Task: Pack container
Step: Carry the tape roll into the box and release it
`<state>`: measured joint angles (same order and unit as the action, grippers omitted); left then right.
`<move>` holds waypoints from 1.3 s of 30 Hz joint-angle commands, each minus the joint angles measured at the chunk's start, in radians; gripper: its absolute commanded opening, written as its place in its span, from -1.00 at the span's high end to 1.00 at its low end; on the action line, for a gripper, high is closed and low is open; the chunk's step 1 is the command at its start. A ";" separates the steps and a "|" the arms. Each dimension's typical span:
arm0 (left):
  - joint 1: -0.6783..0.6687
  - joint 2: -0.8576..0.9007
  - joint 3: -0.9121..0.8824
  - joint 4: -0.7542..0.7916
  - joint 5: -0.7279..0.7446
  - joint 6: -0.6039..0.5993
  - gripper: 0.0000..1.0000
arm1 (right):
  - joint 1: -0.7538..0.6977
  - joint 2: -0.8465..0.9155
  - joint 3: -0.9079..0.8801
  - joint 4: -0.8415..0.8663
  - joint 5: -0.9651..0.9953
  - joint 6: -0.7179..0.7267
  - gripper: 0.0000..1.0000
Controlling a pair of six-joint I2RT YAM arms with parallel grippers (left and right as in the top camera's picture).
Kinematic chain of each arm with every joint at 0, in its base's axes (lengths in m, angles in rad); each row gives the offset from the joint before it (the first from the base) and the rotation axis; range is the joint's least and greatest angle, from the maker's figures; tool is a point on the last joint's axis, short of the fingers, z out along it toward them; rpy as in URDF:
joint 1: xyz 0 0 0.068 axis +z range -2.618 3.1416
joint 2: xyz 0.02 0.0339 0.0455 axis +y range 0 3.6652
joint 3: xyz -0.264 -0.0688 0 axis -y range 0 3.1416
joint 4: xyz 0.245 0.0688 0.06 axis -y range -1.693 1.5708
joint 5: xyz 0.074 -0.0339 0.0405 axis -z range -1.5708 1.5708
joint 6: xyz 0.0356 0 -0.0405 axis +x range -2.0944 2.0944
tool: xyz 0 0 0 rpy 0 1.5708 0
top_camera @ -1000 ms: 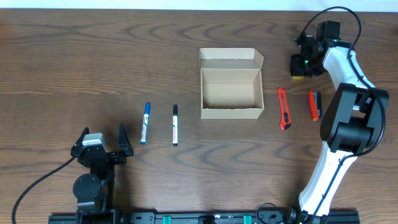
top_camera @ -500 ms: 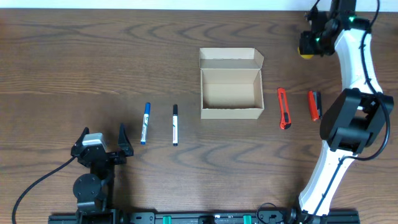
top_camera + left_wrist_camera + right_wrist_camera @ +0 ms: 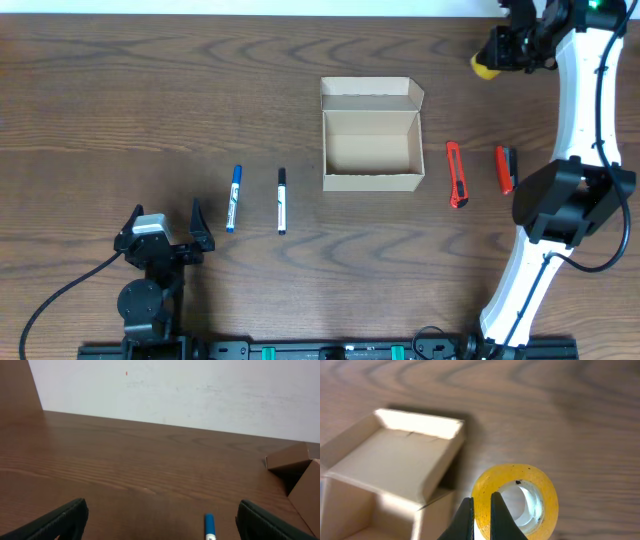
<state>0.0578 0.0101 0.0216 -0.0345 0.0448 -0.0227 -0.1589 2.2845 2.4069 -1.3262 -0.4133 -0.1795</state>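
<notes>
The container point(image 3: 370, 145) is a tan cardboard box, open, its flap lid folded back, at the table's middle; it also shows in the right wrist view point(image 3: 390, 475) and its corner in the left wrist view point(image 3: 300, 475). My right gripper point(image 3: 497, 52) is high at the far right, shut on a yellow tape roll point(image 3: 517, 500), pinching its rim above the table right of the box. A blue marker point(image 3: 234, 198) and a black marker point(image 3: 281, 200) lie left of the box. My left gripper point(image 3: 165, 240) is open and empty near the front edge, the blue marker point(image 3: 210, 526) just ahead.
A red utility knife point(image 3: 457, 174) and a smaller red and black tool point(image 3: 506, 168) lie right of the box. The right arm's white links point(image 3: 580, 110) reach along the right side. A white wall point(image 3: 175, 390) runs behind the table's far edge.
My right gripper has lifted the yellow tape roll and carried it toward the table's far edge. The left arm and the items on the table have not moved.
</notes>
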 commanded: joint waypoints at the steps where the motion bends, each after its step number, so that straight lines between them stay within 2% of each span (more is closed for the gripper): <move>1: -0.001 -0.006 -0.017 -0.041 -0.019 0.000 -0.90 | 0.061 -0.006 0.055 -0.046 -0.076 0.006 0.97; 8: -0.001 -0.006 -0.017 -0.041 -0.019 0.000 -0.91 | 0.217 -0.050 0.075 -0.137 -0.077 -0.024 0.98; 19: -0.001 -0.006 -0.017 -0.041 -0.019 0.000 -0.90 | 0.473 -0.053 0.074 -0.219 0.103 -0.001 0.98; 31: -0.001 -0.006 -0.017 -0.041 -0.019 0.000 -0.91 | 0.504 -0.053 0.002 -0.263 0.103 -0.001 0.97; 39: -0.001 -0.006 -0.017 -0.041 -0.019 0.000 -0.91 | 0.518 -0.053 -0.152 -0.182 0.140 0.008 0.97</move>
<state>0.0578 0.0101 0.0216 -0.0345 0.0448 -0.0227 0.3515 2.2604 2.3085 -1.5272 -0.2996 -0.1871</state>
